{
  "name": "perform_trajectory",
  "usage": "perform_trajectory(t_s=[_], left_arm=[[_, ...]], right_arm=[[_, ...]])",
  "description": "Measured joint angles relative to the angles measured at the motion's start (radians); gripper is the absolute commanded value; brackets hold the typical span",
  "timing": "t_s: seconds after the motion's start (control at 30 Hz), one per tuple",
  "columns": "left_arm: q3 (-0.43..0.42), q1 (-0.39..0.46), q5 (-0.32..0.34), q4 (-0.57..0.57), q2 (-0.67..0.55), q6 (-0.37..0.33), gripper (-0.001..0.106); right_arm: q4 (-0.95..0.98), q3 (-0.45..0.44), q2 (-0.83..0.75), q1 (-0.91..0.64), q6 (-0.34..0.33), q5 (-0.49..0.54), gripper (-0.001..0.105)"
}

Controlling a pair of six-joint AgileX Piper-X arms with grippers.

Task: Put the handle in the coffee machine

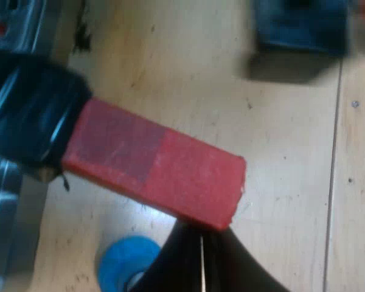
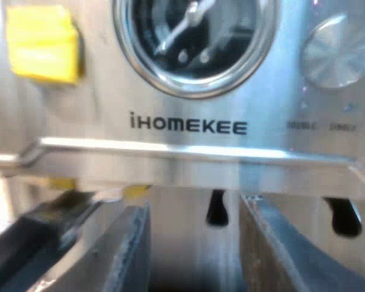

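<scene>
Beside the machine are one red-ended handle, one blue tamper.

Above the table, the handle — tamper nearby.

Left claw: glossy black, tapered, thin pale seam down the middle. Right claw: two flat dark fingers, matte grey-black faces, scuffed lighter edges, blunt squared tips.

Bright even light w/ glare on machine; soft shadows on table.
</scene>
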Motion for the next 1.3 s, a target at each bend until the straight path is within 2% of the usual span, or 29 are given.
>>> perform_trajectory(t_s=[0.27, 0.37, 0.43, 0.53, 0.73, 0.9, 1.0, 1.07, 1.1, 1.23, 1.3], left_arm=[[0.007, -0.071, 0.002, -0.06, 0.0, 0.0, 0.001], [0.009, -0.096, 0.011, -0.091, 0.0, -0.013, 0.001], [0.013, -0.122, 0.015, -0.118, 0.0, -0.019, 0.001], [0.015, -0.148, 0.008, -0.135, 0.0, -0.055, 0.001], [0.014, -0.185, -0.038, -0.152, -0.003, -0.135, 0.001], [0.014, -0.182, -0.076, -0.144, -0.014, -0.148, 0.001], [0.014, -0.144, -0.056, -0.134, -0.034, -0.149, 0.002], [0.005, -0.108, -0.035, -0.144, -0.064, -0.152, 0.009], [-0.004, -0.08, -0.036, -0.159, -0.09, -0.154, 0.016], [-0.013, 0.01, -0.064, -0.17, -0.185, -0.194, 0.045], [-0.013, 0.046, -0.07, -0.168, -0.223, -0.21, 0.05]], right_arm=[[0.285, 0.115, -0.247, 0.054, 0.11, -0.013, 0.039], [0.431, 0.121, -0.35, 0.069, 0.171, -0.079, 0.039], [0.568, 0.121, -0.432, 0.075, 0.23, -0.157, 0.039], [0.723, 0.121, -0.537, 0.075, 0.283, -0.235, 0.039], [0.899, 0.122, -0.69, 0.075, 0.305, -0.308, 0.039], [0.929, 0.122, -0.739, 0.075, 0.305, -0.39, 0.039], [0.937, 0.122, -0.739, 0.075, 0.305, -0.455, 0.049], [0.937, 0.122, -0.739, 0.075, 0.305, -0.478, 0.056], [0.937, 0.122, -0.739, 0.071, 0.305, -0.488, 0.059], [0.957, 0.111, -0.739, 0.03, 0.312, -0.584, 0.059], [1.008, 0.088, -0.739, 0.004, 0.329, -0.627, 0.059]])
